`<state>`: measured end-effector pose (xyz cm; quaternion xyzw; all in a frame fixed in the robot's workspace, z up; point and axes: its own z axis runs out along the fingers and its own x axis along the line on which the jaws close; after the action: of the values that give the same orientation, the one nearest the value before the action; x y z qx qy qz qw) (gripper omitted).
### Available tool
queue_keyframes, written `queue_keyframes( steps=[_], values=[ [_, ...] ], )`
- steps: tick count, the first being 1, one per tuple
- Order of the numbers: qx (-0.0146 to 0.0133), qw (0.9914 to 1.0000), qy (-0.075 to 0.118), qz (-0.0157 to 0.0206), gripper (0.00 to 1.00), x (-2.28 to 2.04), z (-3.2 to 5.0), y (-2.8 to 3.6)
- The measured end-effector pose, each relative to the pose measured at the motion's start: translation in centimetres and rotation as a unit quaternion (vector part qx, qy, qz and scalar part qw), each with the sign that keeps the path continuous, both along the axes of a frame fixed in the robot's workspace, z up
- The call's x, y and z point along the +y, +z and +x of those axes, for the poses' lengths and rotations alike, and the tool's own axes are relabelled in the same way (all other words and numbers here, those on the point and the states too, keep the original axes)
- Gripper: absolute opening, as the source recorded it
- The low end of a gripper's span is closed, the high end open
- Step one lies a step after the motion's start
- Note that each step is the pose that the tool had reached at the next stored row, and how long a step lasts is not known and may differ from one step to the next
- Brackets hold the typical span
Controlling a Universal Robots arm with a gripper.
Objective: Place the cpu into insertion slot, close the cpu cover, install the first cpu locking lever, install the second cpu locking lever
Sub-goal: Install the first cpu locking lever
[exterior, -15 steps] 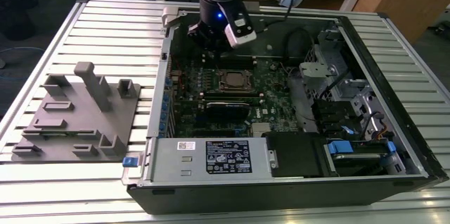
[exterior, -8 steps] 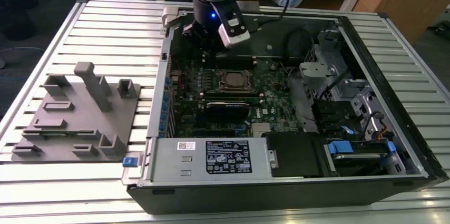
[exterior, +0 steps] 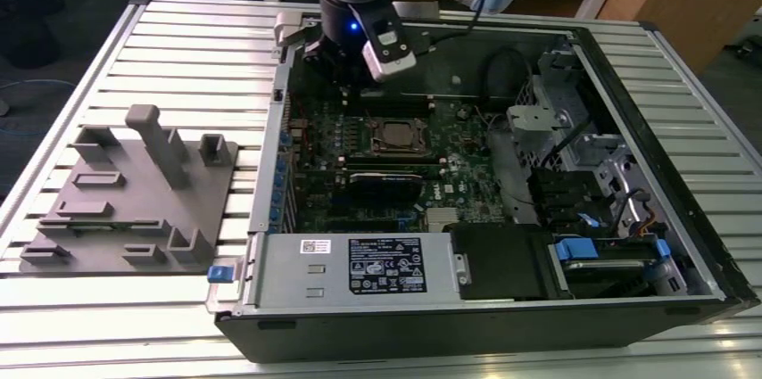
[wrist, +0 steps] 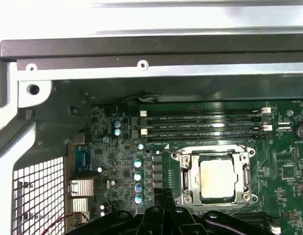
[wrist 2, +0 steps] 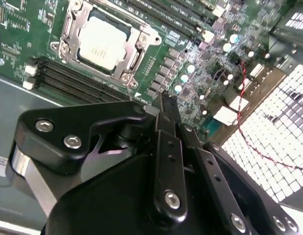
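We log the cpu seated in the insertion slot on the green board. Its tan metal top shows through the window of the cpu cover, which lies flat over it. The gripper hangs above the board near the socket, not touching it, fingers pressed together with nothing between them. In the exterior view the arm stands over the far part of the open computer case. Lever positions: we cannot tell.
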<state>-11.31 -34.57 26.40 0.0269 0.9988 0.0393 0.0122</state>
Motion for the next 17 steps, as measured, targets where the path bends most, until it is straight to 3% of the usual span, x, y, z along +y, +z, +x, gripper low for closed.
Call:
queue_keyframes(
  steps=[3,4,13,14,17],
  values=[
    [-0.0001,0.99990,0.000,0.0144,0.10,-0.01,-0.03,-0.01],
    [-0.0001,0.99986,0.000,0.0167,0.10,-0.02,-0.07,-0.02],
    [-0.0004,0.99983,0.000,0.0186,0.10,-0.02,-0.66,-0.53],
    [-0.0004,0.99980,0.000,0.0201,0.10,-0.03,-0.71,-0.57],
    [-0.0005,0.99950,0.000,0.0316,0.10,-0.03,-0.79,-0.61]
  ],
)
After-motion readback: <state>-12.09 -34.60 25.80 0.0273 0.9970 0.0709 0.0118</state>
